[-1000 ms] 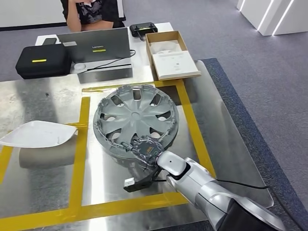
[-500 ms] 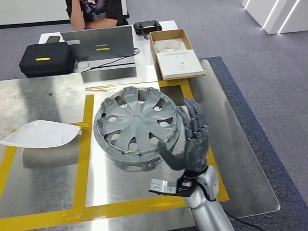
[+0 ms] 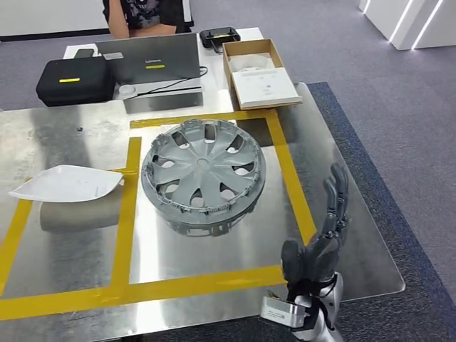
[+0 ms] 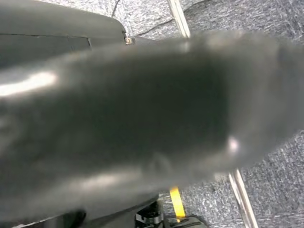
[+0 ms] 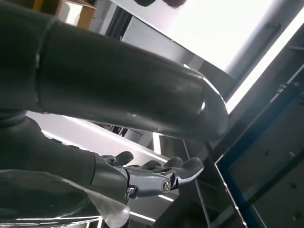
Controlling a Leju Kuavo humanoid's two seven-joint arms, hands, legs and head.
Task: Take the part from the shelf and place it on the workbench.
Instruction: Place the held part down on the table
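Note:
A grey wheel cover [image 3: 203,174] lies flat on the shiny metal workbench [image 3: 333,178], inside the yellow tape square. My right hand [image 3: 317,246] is raised near the bench's front right edge, away from the wheel cover, with its fingers spread upward and nothing in it. In the right wrist view the right hand [image 5: 107,173] shows its thick thumb and dark fingers [image 5: 168,178] stretched out against the ceiling.
A white curved panel [image 3: 67,184] lies on the bench's left part. Behind the bench a table carries a laptop [image 3: 147,60], a black case [image 3: 75,80] and an open cardboard box [image 3: 258,71]. A person [image 3: 142,11] sits behind the laptop. Grey carpet lies to the right.
My right hand has let go of the wheel cover's near rim, opened, and pulled back toward the front right edge. The wheel cover stays on the bench. The camera has shifted slightly.

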